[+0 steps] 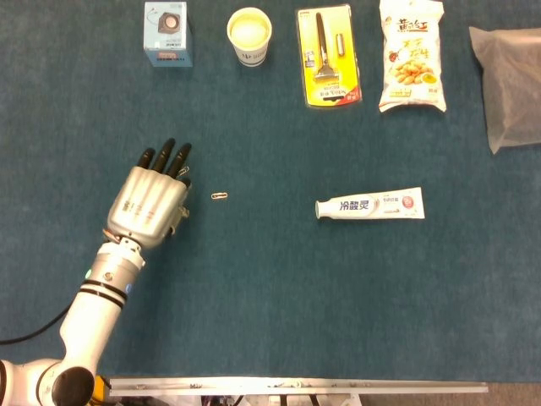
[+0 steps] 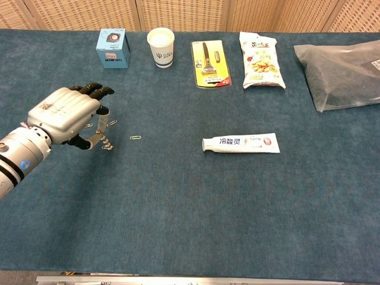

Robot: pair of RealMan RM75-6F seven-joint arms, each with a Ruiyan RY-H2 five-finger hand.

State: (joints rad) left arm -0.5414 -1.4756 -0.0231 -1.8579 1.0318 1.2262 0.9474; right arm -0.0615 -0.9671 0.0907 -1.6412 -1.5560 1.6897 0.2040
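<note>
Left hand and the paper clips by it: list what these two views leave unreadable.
- Left hand: head view shows only its back, so what the fingers touch is hidden.
- In the chest view the left hand covers part of the clips near the thumb; too small to tell how many it holds.
- Paper clip: lies apart, too small for detail.
- Plastic bag: cut off by the right edge.
- Right hand: in neither view.
</note>
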